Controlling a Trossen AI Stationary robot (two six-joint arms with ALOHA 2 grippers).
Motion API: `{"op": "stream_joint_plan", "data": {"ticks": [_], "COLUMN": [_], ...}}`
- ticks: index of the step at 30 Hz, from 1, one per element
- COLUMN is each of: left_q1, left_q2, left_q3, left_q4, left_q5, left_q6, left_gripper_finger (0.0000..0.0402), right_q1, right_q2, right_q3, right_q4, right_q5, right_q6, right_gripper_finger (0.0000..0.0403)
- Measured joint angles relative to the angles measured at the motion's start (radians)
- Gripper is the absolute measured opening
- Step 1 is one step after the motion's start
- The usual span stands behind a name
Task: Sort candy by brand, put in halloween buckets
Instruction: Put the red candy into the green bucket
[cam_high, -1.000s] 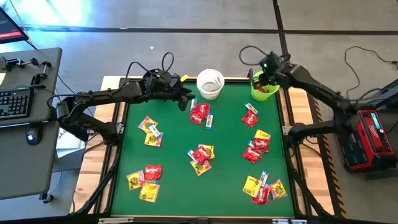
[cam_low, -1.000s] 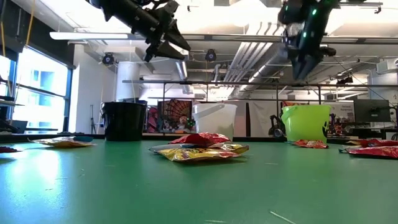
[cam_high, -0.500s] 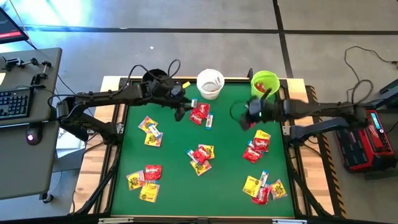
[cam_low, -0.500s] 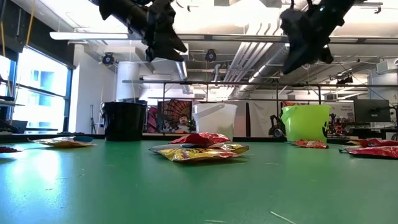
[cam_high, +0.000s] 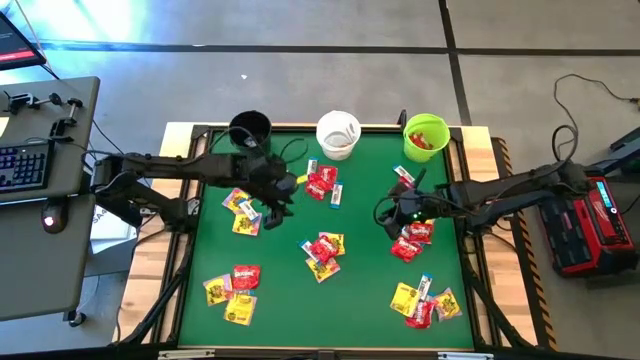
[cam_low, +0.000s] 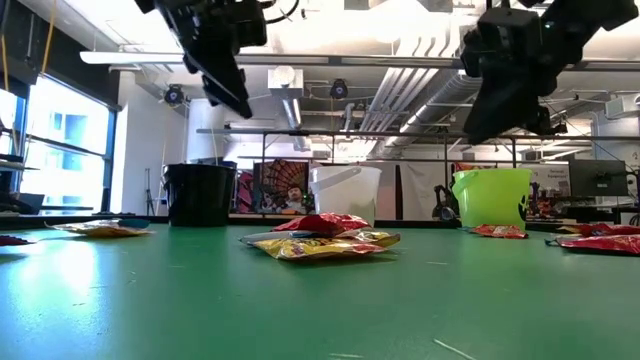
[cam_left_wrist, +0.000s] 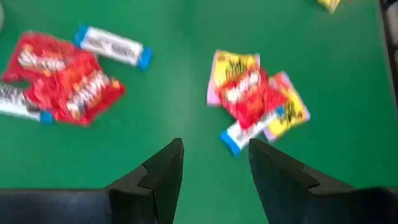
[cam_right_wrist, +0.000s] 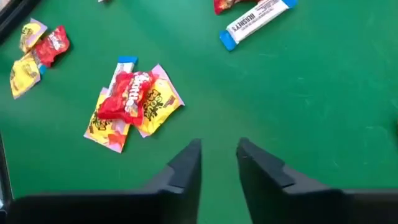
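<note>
Candy lies in several small heaps on the green table (cam_high: 290, 300): red, yellow and slim white-and-blue packets, such as the heap (cam_high: 322, 248) at the middle and the heap (cam_high: 322, 180) near the white bucket. The black bucket (cam_high: 250, 127), white bucket (cam_high: 338, 133) and lime green bucket (cam_high: 426, 135) stand along the far edge; red candy shows inside the green one. My left gripper (cam_high: 283, 195) hangs open above bare table, short of the middle heap (cam_left_wrist: 255, 99). My right gripper (cam_high: 383, 213) hangs open too, slanting down over bare table, with the same heap (cam_right_wrist: 134, 102) ahead of it.
More candy heaps lie at the left (cam_high: 242, 212), near left (cam_high: 232, 285), right (cam_high: 412, 235) and near right (cam_high: 425, 300). A single white-and-blue bar (cam_right_wrist: 258, 22) lies ahead of my right gripper. Bare green runs between the heaps. A desk with a keyboard (cam_high: 25, 165) stands off the table's left.
My right gripper has swung from above the green bucket toward the near edge and the table's middle, sinking and tipping. My left gripper has gone from beside the white bucket toward the near edge, a little lower and tipped further down. No candy has moved.
</note>
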Motion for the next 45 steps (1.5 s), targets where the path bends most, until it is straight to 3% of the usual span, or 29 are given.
{"op": "stream_joint_plan", "data": {"ticks": [5, 11, 15, 24, 32, 38, 45], "left_q1": [-0.017, 0.031, 0.081, 0.179, 0.217, 0.220, 0.220], "left_q2": [0.050, 0.167, 0.257, 0.399, 0.479, 0.487, 0.487], "left_q3": [0.001, 0.001, 0.001, 0.000, 0.000, 0.000, 0.000], "left_q4": [0.031, 0.199, 0.295, 0.311, 0.332, 0.364, 0.393], "left_q5": [-0.112, -0.202, -0.201, -0.158, -0.120, -0.120, -0.093], "left_q6": [-0.121, -0.238, -0.148, 0.115, 0.203, 0.216, 0.243], "left_gripper_finger": [0.0175, 0.0185, 0.0201, 0.0216, 0.0213, 0.0175, 0.0084], "right_q1": [0.000, -0.002, -0.002, -0.002, -0.002, -0.002, -0.002], "right_q2": [0.000, 0.000, 0.000, 0.000, 0.000, 0.000, 0.000], "right_q3": [-0.004, -0.004, -0.004, -0.004, -0.004, -0.004, -0.004], "right_q4": [0.003, 0.008, 0.012, 0.032, 0.033, 0.032, 0.032], "right_q5": [0.056, 0.132, 0.156, 0.166, 0.179, 0.196, 0.203], "right_q6": [-0.058, -0.073, -0.072, -0.061, -0.025, 0.003, 0.003], "right_gripper_finger": [0.0151, 0.0169, 0.0169, 0.0169, 0.0169, 0.0169, 0.0169]}}
